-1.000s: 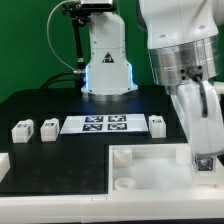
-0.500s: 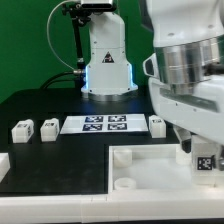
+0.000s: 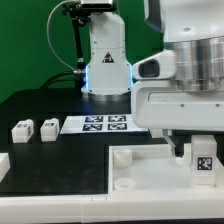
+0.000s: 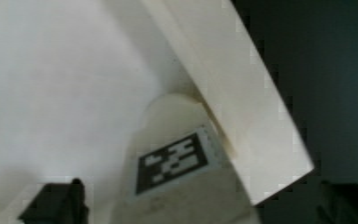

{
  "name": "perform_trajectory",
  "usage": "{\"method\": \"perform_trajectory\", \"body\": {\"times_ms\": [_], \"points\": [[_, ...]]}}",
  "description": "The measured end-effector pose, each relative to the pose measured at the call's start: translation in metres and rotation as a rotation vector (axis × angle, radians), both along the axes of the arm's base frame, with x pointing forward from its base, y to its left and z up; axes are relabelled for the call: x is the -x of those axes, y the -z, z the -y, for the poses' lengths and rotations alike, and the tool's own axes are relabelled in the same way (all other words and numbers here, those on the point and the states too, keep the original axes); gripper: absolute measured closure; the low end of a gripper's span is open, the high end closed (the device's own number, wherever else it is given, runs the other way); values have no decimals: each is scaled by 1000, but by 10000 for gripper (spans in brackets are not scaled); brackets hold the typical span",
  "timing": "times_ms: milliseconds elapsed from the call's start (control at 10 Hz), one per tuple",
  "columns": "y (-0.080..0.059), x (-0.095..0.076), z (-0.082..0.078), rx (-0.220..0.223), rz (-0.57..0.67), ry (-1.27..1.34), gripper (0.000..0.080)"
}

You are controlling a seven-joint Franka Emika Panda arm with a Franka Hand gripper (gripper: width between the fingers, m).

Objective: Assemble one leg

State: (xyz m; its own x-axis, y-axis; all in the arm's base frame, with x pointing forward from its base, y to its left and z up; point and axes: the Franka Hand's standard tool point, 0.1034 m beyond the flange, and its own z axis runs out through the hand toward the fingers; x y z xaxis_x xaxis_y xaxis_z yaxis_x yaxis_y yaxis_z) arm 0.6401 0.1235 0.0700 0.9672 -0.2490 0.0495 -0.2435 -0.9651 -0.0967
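Note:
My gripper [image 3: 203,146] is open around a leg [image 3: 203,159], a small white peg with a black-and-white tag. The leg stands upright in the right side of the large white tray [image 3: 150,158]. In the wrist view the leg [image 4: 176,160] sits between my dark fingers [image 4: 51,203], close to the tray's raised wall [image 4: 229,80]. Two more legs [image 3: 21,130] [image 3: 48,128] stand on the black table at the exterior view's left.
The marker board [image 3: 103,124] lies on the table behind the tray. A white robot base [image 3: 105,60] stands at the back. The tray has a round socket [image 3: 124,184] near its front left corner. A white block [image 3: 3,165] lies at the left edge.
The wrist has turned, so the hand's broad face is toward the exterior camera and hides the leg that stood right of the marker board. The leg between my fingers has stayed in the tray's right side.

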Motion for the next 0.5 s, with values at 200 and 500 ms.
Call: {"method": "perform_trajectory", "body": {"times_ms": [200,500], "points": [[1,1,-1,13,9,-138,151],[2,1,4,12,1,-46,504]]}}
